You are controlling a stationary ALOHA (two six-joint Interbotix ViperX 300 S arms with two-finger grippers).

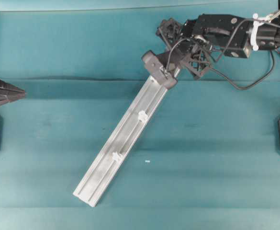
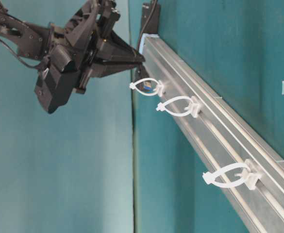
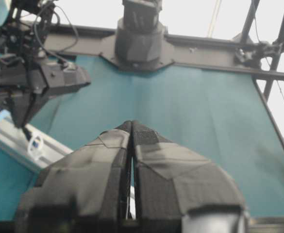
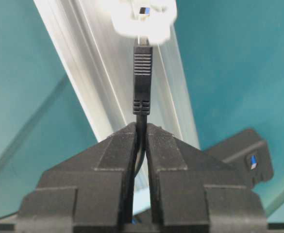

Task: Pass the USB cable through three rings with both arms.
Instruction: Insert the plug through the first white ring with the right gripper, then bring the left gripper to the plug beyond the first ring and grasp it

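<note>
Right gripper (image 4: 141, 133) is pinched on the USB cable (image 4: 142, 80), plug tip poking into the first ring (image 4: 142, 17) just ahead; left gripper (image 3: 132, 133) sits closed, empty.

We recorded one table (image 1: 216, 158) covered in teal cloth, creased across its width. On it lay a long silver aluminium rail (image 1: 116, 153), set diagonally, with a black hub (image 1: 155, 64) at its upper end. A small white scrap (image 1: 147, 161) lay near the rail.

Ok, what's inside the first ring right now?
The first ring has the USB cable's plug tip reaching its opening, held by the right gripper. How far it has entered is hidden by the blurred ring.
</note>
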